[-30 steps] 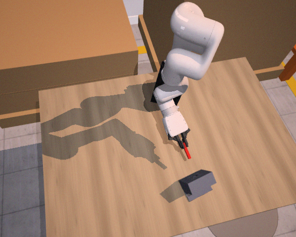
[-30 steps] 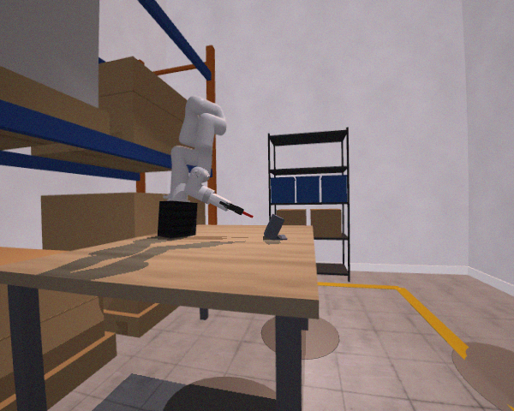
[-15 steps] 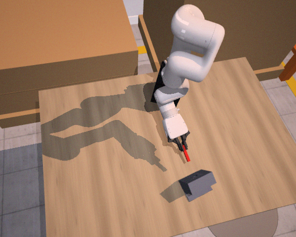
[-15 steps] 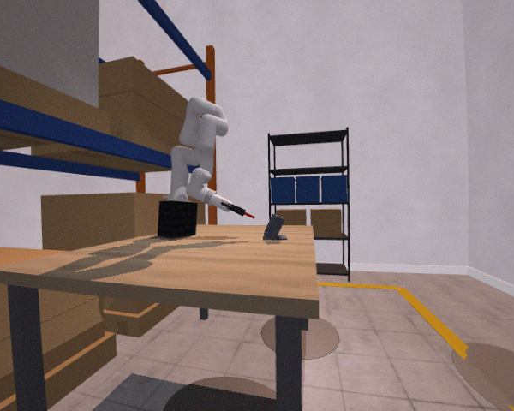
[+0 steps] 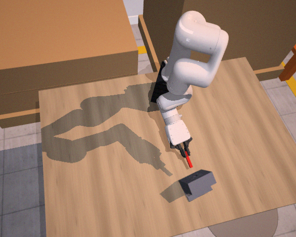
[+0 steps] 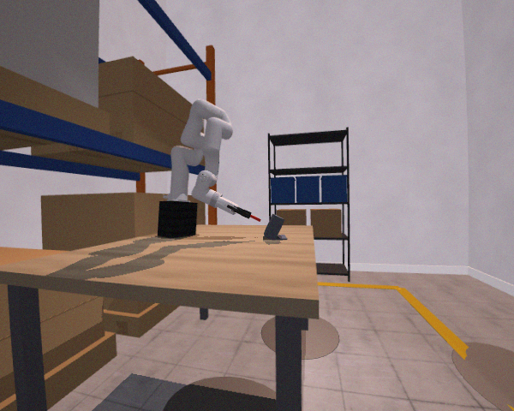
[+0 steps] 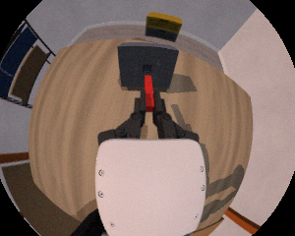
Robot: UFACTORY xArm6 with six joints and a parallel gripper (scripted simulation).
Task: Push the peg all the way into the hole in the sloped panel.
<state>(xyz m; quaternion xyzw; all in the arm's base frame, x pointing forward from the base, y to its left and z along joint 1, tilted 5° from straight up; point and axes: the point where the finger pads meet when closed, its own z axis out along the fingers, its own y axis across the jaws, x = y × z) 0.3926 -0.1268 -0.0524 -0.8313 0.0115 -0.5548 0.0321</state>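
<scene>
My gripper (image 5: 185, 150) (image 6: 238, 211) (image 7: 148, 96) is shut on a thin red peg (image 5: 189, 161) (image 6: 253, 217) (image 7: 149, 89) and holds it in the air, tilted down and forward. The peg's free end points at the grey sloped panel (image 5: 198, 182) (image 6: 273, 227) (image 7: 147, 67), a short way from its face. A small dark hole (image 5: 195, 175) (image 7: 147, 67) sits in the sloped face. In the wrist view the peg lines up with the hole. The panel stands on the wooden table (image 5: 104, 183) (image 6: 212, 265) near its front right part.
The arm's black base (image 5: 159, 88) (image 6: 176, 219) stands at the table's back edge. Large cardboard boxes (image 5: 54, 48) stand behind the table. A black shelf rack (image 6: 307, 194) stands on the floor beyond the table.
</scene>
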